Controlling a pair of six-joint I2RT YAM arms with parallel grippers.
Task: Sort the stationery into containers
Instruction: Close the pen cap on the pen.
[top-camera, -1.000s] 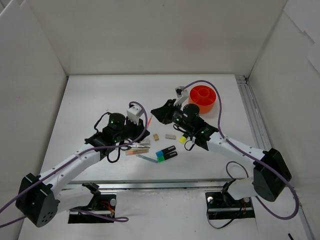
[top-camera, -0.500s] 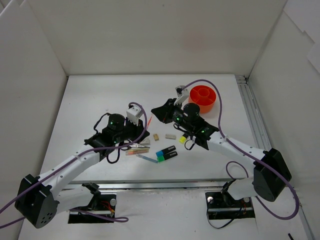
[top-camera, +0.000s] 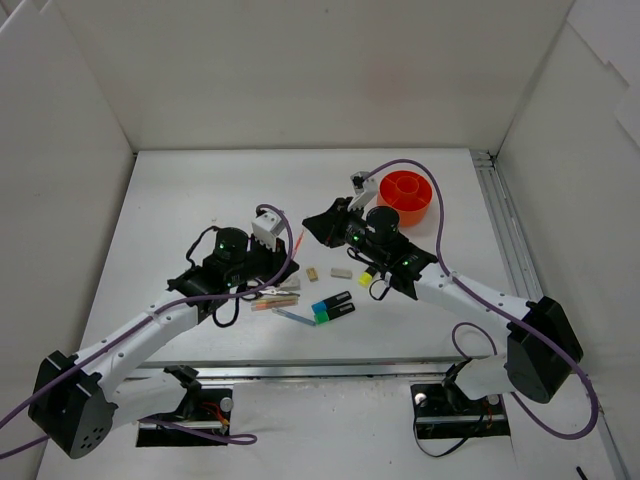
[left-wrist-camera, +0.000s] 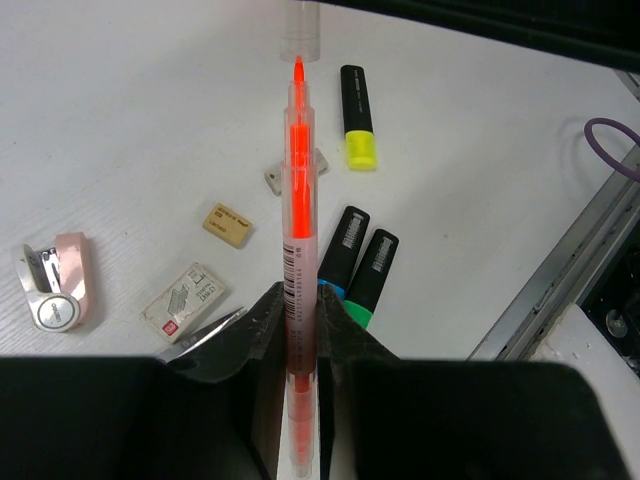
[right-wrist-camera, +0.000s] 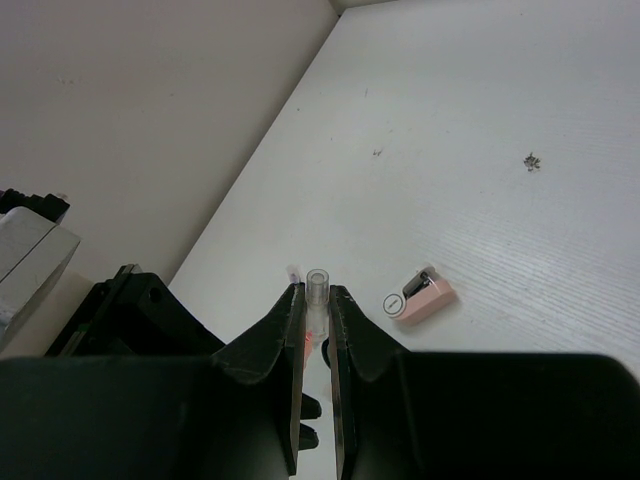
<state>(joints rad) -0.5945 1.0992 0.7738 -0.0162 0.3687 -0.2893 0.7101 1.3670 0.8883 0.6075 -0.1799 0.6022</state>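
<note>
My left gripper (left-wrist-camera: 298, 295) is shut on a thin orange pen (left-wrist-camera: 298, 200) whose bare tip points at a clear cap (left-wrist-camera: 300, 30). My right gripper (right-wrist-camera: 317, 292) is shut on that clear cap (right-wrist-camera: 318, 283), just off the pen tip. In the top view the two grippers meet at the table's middle, with the pen (top-camera: 300, 242) between them. The orange cup (top-camera: 406, 195) stands behind the right arm. On the table lie a yellow highlighter (left-wrist-camera: 358, 115), a blue one (left-wrist-camera: 340, 245), a green one (left-wrist-camera: 372, 275), a beige eraser (left-wrist-camera: 227, 224) and a scissors blade (left-wrist-camera: 205, 335).
A pink stapler (left-wrist-camera: 58, 285) and a small staple box (left-wrist-camera: 182, 298) lie left of the pen. More thin pens (top-camera: 272, 300) lie under the left arm. White walls enclose the table; a metal rail (top-camera: 505, 240) runs along its right side.
The left wrist has shifted very slightly; both grips are unchanged.
</note>
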